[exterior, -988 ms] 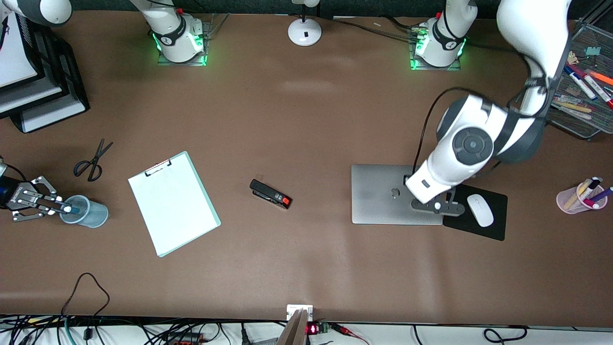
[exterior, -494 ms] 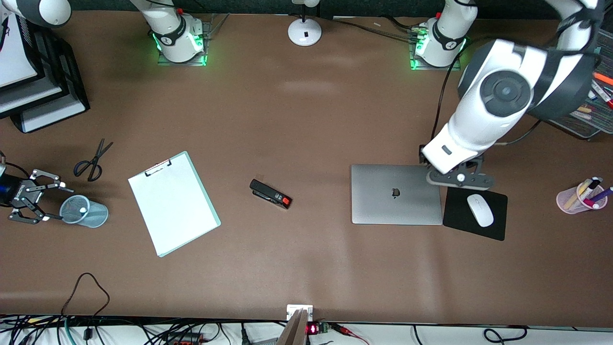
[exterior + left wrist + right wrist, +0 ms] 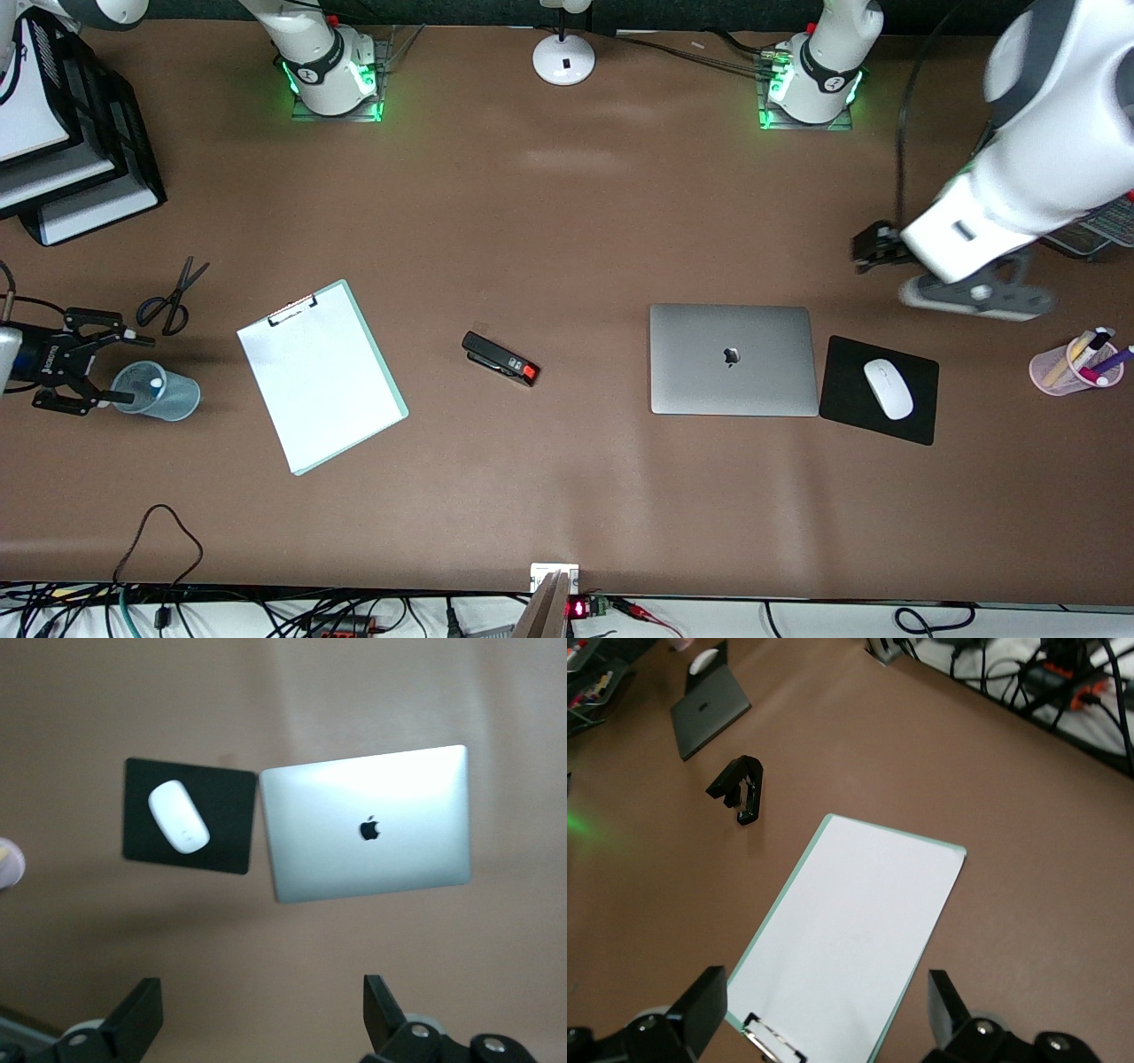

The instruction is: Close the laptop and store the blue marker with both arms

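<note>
we see the closed silver-grey laptop with its dark apple logo [image 3: 366, 823] lying flat beside a black mouse pad [image 3: 190, 827] carrying a white mouse [image 3: 178, 816]; our left gripper's [image 3: 263, 1028] black fingers [image 3: 137, 1020] stand spread wide.

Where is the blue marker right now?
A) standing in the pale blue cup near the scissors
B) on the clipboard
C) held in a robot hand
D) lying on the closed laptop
A: the blue marker stands in the pale blue cup, its whitish tip showing; the right hand beside the cup is open and holds nothing.
</note>
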`<state>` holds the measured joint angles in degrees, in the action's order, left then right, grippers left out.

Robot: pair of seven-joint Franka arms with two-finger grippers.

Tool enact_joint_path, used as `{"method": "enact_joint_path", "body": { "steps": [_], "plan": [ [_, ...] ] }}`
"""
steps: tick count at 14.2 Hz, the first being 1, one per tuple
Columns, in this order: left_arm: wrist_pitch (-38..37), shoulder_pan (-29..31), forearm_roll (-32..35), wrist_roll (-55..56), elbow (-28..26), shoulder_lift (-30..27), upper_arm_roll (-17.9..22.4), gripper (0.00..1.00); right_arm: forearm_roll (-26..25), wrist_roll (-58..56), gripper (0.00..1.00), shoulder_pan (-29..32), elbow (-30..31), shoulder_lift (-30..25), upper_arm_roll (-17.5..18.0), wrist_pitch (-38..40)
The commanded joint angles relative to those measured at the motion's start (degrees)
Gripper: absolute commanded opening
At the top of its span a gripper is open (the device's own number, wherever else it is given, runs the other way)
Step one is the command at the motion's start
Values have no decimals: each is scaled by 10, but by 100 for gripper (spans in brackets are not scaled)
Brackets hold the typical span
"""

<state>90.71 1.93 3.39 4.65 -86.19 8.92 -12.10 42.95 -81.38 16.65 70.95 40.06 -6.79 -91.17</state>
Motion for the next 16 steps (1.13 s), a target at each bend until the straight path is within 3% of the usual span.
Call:
{"method": "enact_joint_path", "body": {
  "steps": [1,4,6,9,14,16],
  "plan": [
    [4,-27,-24,-21,-65,-57,63,100,-67,123,100,-28,2,-38,-2,0],
    [37,-36,-25,-12,-99,-83,76,100,-165,295,100,-74,15,-90,-2,12],
    [39,-53,-43,-19,-113,-89,116,100,-214,363,100,-101,37,-123,-2,24],
    [46,-53,-44,-12,-114,-92,117,100,-253,494,100,-124,48,-161,-2,83],
    [45,-51,-38,-20,-114,-100,111,100,-363,641,100,-177,56,-235,-1,176],
    [46,-51,-38,-22,-110,-97,110,100,-387,690,100,-195,99,-288,-1,181]
  ]
}}
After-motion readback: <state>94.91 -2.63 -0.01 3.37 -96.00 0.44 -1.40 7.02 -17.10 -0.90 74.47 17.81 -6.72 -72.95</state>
